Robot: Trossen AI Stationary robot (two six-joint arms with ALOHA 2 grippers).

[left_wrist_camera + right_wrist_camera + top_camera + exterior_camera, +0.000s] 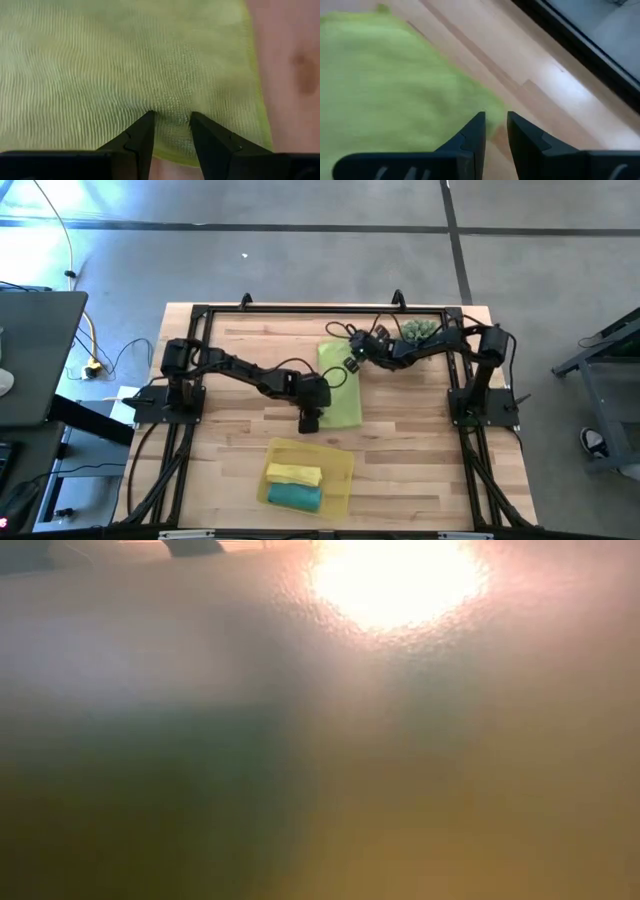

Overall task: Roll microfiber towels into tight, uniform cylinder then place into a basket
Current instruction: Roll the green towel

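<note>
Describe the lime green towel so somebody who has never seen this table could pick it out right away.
Start at the wooden table and look to its middle, between the two dark arms. The lime green towel lies flat there, with the left gripper at its near corner and the right gripper at its far edge. Unlike the yellow towel and teal towel, rolled inside the yellow basket, it is unrolled.

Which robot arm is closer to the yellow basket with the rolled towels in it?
Left. The left gripper sits at the lime green towel's near edge, just above the basket. The right gripper is at the towel's far end, farther from it.
</note>
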